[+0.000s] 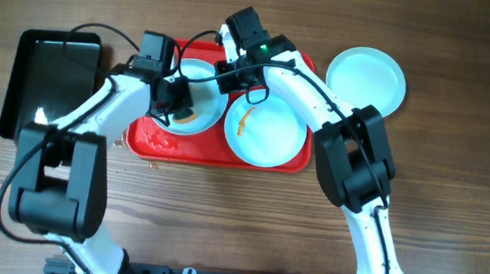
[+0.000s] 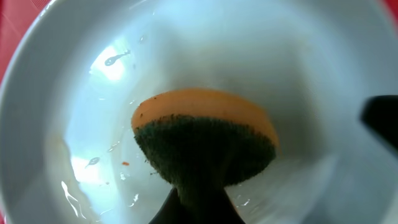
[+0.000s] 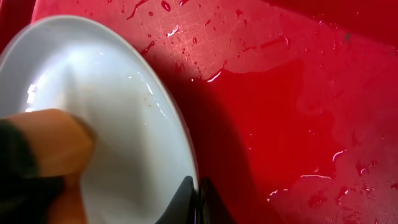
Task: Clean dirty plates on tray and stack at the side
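Overhead view puts the task about a third along, by my read. The clean plate (image 1: 367,80) sits on the table (image 1: 458,196), right of the tray (image 1: 224,158) and off it, with no smear visible. That's the whole stack so far.

The other two plates are still on the tray. The right plate (image 1: 266,128) has an orange streak on its left half and looks untouched. The left plate (image 1: 196,95) is the one in work.

Left wrist view: my left pincer (image 2: 198,202) is clamped tight on the sponge (image 2: 205,137). It has an orange body and a dark green scrub face toward the camera, and it's pressed into the plate's well. The plate is wet, with water beads and one tiny orange speck left of the sponge. I can't find the main smear; it may be under the sponge or scrubbed off.

Right wrist view: my right pincer (image 3: 194,202) is closed narrow on the left plate's far-right rim, bracing it. The tray floor beside it is puddled.

Pose: my left arm comes in from the near left, past the black bin (image 1: 55,81), with the wrist tipped down over the plate. My right arm reaches from the near right and arcs across the right plate. Its wrist drops in at the tray's far edge. Both pincers are close together on the same plate.

Left to do: finish this scrub, set the plate on the clean one, then do the streaked plate.
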`<state>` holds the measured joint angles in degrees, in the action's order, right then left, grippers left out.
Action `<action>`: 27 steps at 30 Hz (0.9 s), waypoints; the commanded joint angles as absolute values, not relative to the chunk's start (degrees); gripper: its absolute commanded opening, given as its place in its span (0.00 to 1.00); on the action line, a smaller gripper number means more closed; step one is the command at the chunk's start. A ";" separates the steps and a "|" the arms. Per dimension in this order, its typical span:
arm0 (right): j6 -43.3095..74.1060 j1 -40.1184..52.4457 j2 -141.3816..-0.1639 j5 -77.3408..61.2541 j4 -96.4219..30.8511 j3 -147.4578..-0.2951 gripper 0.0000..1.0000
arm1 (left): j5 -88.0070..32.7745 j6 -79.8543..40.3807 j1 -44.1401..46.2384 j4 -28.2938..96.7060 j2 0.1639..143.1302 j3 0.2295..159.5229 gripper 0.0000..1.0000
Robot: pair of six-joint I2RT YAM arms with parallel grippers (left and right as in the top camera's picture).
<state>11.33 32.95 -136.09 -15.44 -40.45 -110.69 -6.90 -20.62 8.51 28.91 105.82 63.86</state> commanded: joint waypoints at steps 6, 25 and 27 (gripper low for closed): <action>12.23 33.23 -137.49 -17.17 -40.32 -110.54 0.04 | 0.67 -19.68 8.62 28.03 110.61 63.61 0.04; 12.47 33.23 -137.49 -15.66 -40.80 -110.54 0.04 | 38.59 -20.18 8.64 29.56 102.91 63.90 0.04; 13.69 33.23 -137.49 -14.11 -40.84 -110.54 0.04 | 36.71 -20.16 8.64 29.56 99.77 63.88 0.04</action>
